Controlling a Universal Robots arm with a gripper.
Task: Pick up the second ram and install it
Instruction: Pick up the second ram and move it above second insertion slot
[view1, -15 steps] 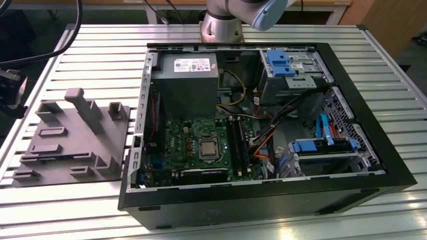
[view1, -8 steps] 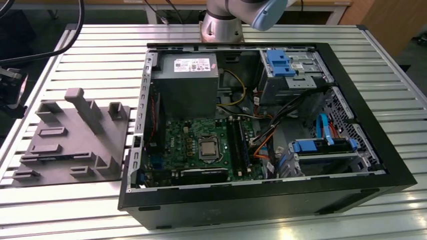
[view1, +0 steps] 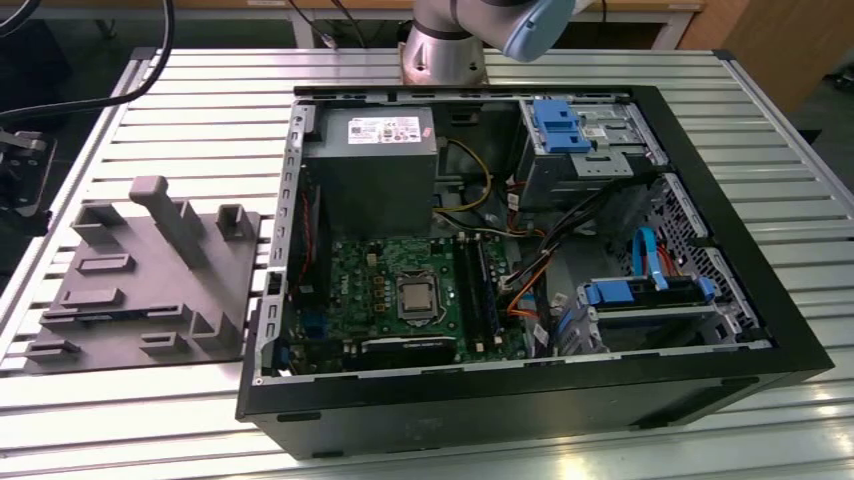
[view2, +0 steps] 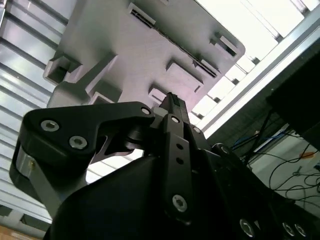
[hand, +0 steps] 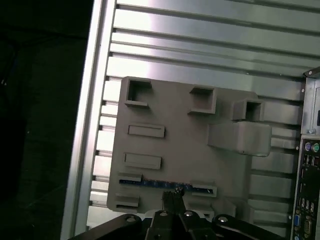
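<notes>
Open black computer case (view1: 534, 400), grey moulded tray (view1: 147, 290) beside it, slatted metal table (view1: 200, 90)

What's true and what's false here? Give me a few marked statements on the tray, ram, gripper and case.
1. The grey tray sits on the slatted table, to the exterior view's left of the computer case. True.
2. The gripper has lifted the second ram clear of the tray. False: in the first wrist view the ram lies in a tray slot, with the gripper close by it.
3. The case is closed by its side panel. False: it is open, with the motherboard exposed.
4. A grey power supply sits inside the case. True.
</notes>
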